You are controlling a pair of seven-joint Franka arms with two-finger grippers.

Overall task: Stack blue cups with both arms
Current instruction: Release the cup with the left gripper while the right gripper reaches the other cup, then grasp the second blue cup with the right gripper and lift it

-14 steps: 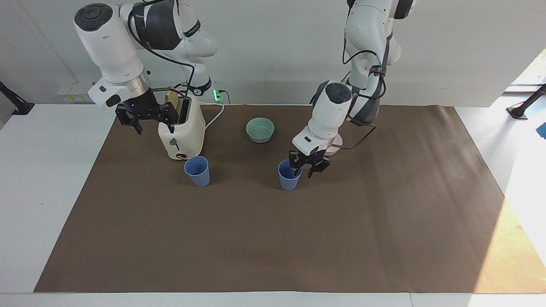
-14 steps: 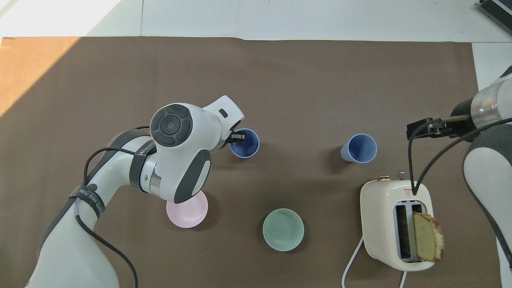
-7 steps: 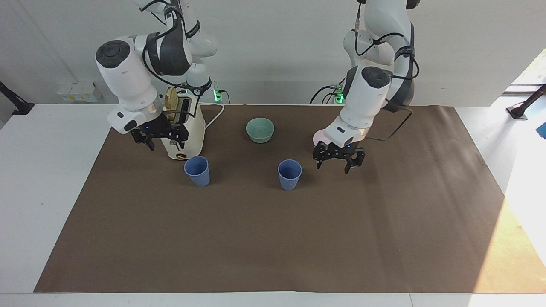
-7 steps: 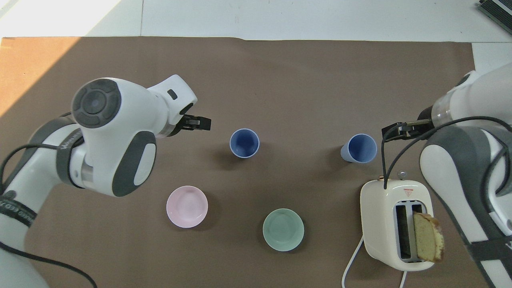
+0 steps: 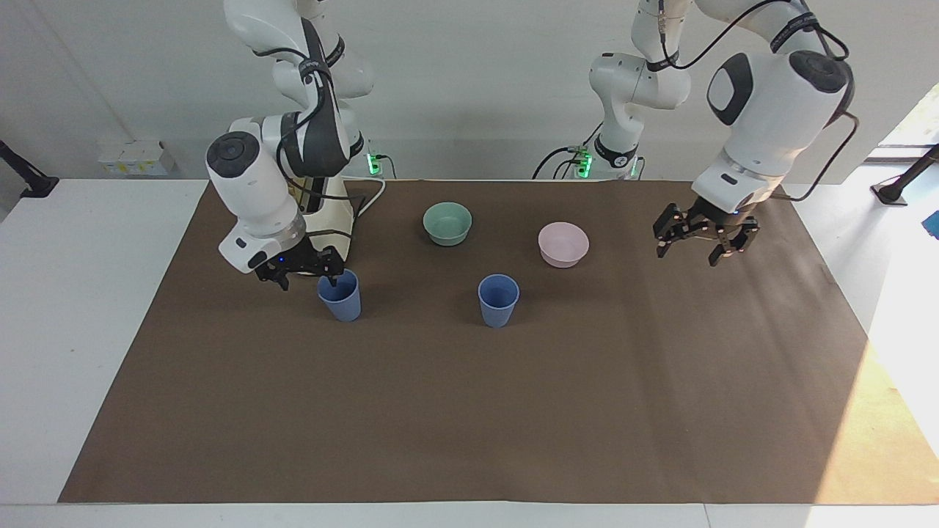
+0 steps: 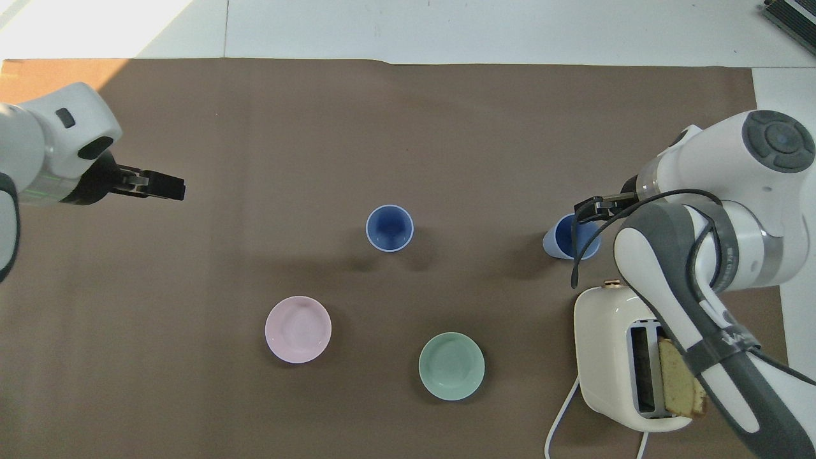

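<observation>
Two blue cups stand upright on the brown mat. One cup [image 5: 499, 302] [image 6: 389, 228] is mid-table with no gripper near it. The other cup [image 5: 340, 299] [image 6: 556, 241] stands just in front of the toaster, toward the right arm's end. My right gripper [image 5: 308, 278] [image 6: 590, 207] hangs low and open at this cup, one fingertip [image 5: 334, 277] right at its rim; I cannot tell whether it touches. My left gripper [image 5: 689, 248] [image 6: 169, 188] is open and empty, raised over bare mat at the left arm's end.
A cream toaster [image 5: 342, 220] [image 6: 612, 357] with a bread slice in a slot stands close by the right arm, its cord trailing. A mint-green bowl [image 5: 447, 222] [image 6: 451, 366] and a pale pink bowl [image 5: 563, 243] [image 6: 298, 329] sit nearer to the robots than the cups.
My left gripper opened off the middle cup, then rose and swung away to its own end of the table. My right gripper came down from beside the toaster to the other cup's rim.
</observation>
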